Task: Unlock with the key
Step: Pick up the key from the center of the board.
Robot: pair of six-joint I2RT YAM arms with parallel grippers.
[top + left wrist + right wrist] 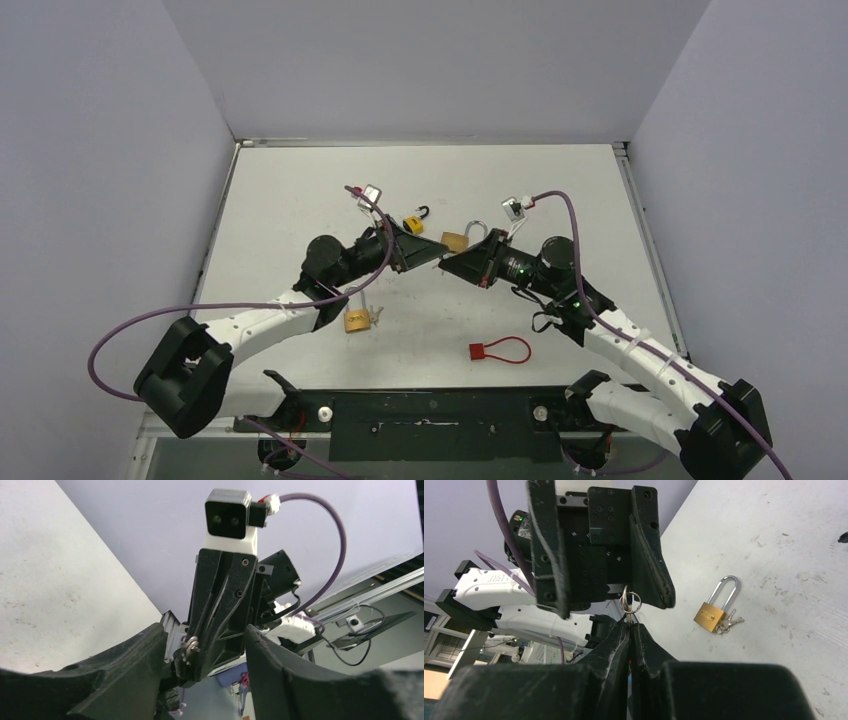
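Now we think we are passing the key ring [630, 601] from hand to hand. Our right hand [630, 625] pinches it tight, above the counter [774, 555]; our left hand [204, 632] has its fingers apart around it. Next we likely carry it to the brass padlock [711, 612] and find the keyhole.

Lavender walls [430, 60], white tabletop [580, 190].
Walls boxed in the right claw [445, 262] on three sides; tabletop below was scuffed.

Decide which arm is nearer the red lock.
Right. The right arm passes close beside the red lock, to the lock's right and a little farther back on the table. The left arm lies farther off, on the lock's left side.
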